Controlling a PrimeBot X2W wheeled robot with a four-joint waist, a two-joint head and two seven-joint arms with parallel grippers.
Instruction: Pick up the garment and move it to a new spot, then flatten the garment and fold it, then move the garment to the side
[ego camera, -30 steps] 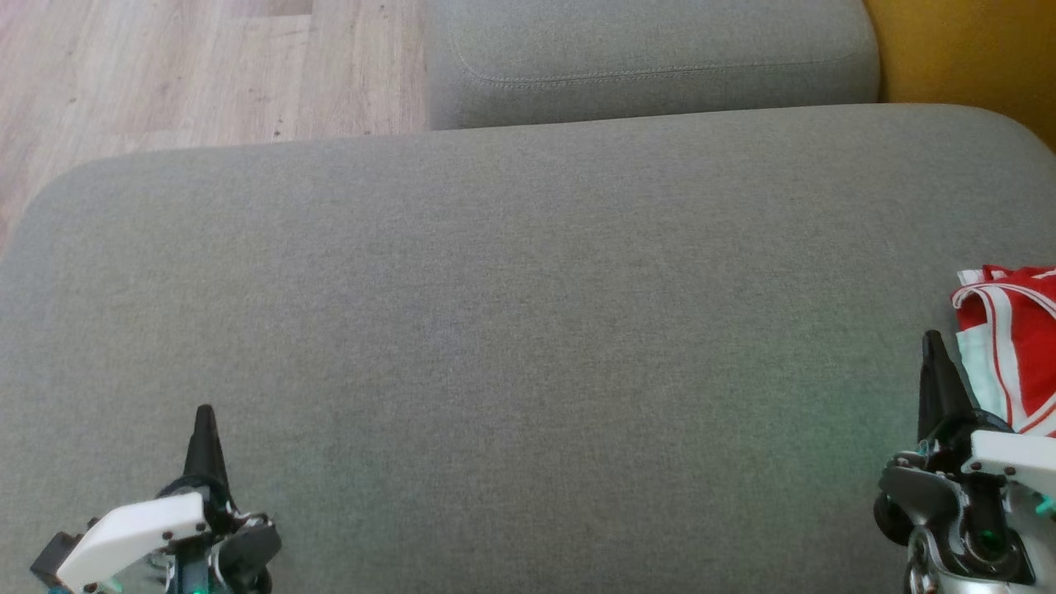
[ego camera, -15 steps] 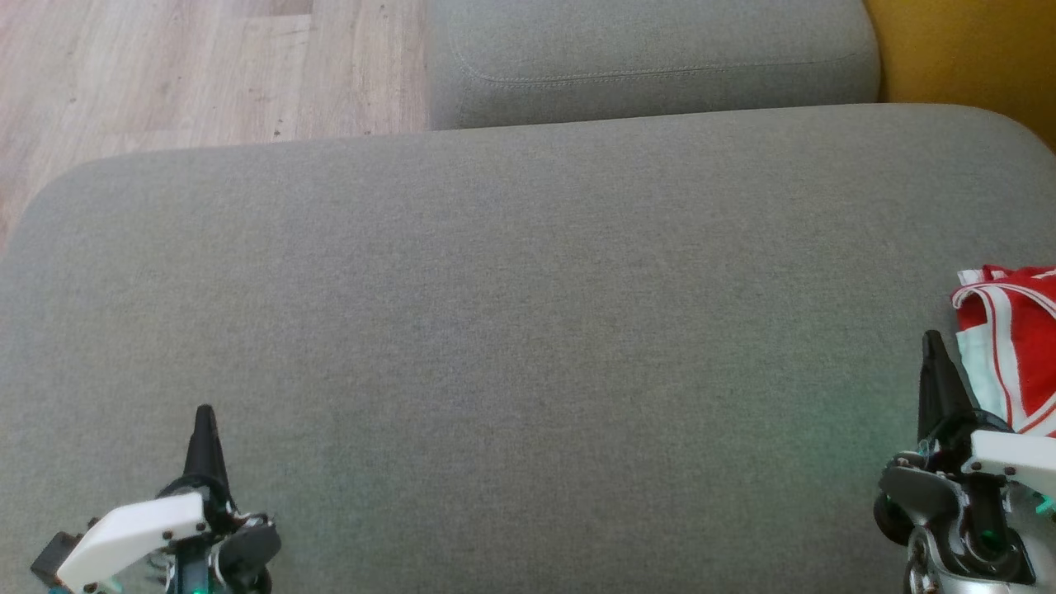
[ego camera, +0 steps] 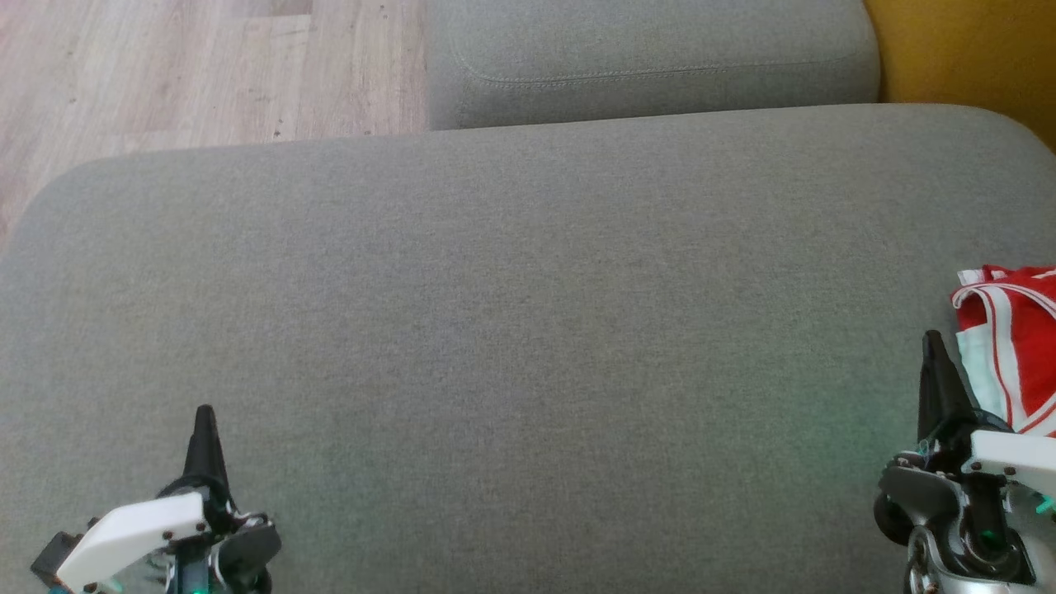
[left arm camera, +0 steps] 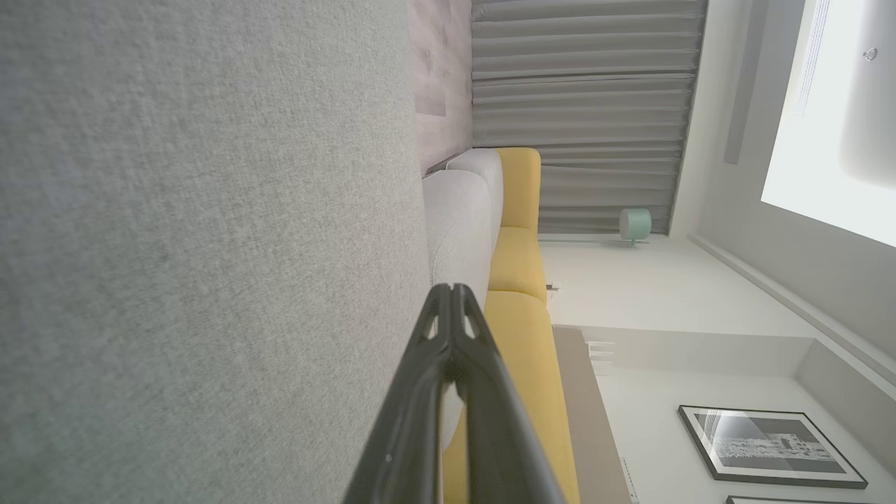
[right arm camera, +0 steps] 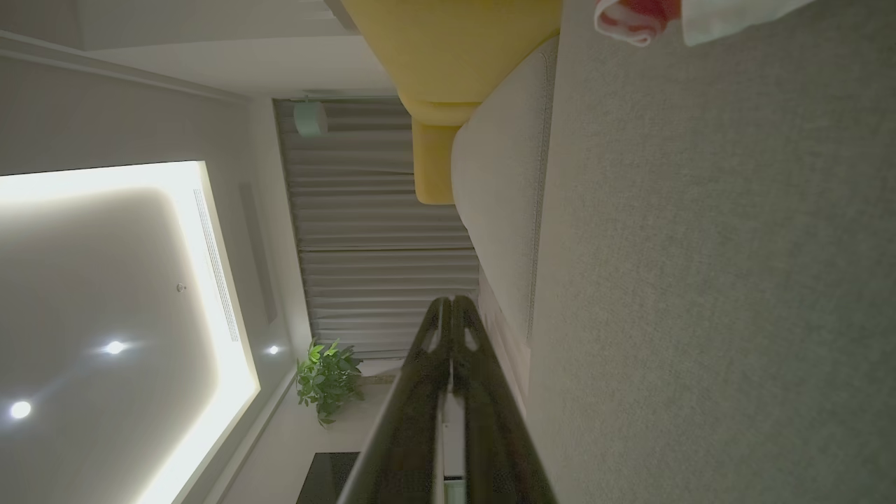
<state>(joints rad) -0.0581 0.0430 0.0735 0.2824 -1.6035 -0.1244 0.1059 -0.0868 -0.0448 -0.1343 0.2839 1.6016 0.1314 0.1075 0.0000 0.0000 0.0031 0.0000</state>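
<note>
Plainly, the bright red shirt with white stripe trim (ego camera: 1019, 346) lies on the grey fabric cushion (ego camera: 528, 330) just right of the right gripper (ego camera: 934, 348), well apart from the left gripper (ego camera: 204, 419). Both are closed tip to tip, empty.

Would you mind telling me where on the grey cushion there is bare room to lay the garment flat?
The grey seat cushion is bare from the left gripper across to the right gripper and back to the second cushion. Its right edge is crowded, where the garment lies bunched beside the right gripper.
</note>
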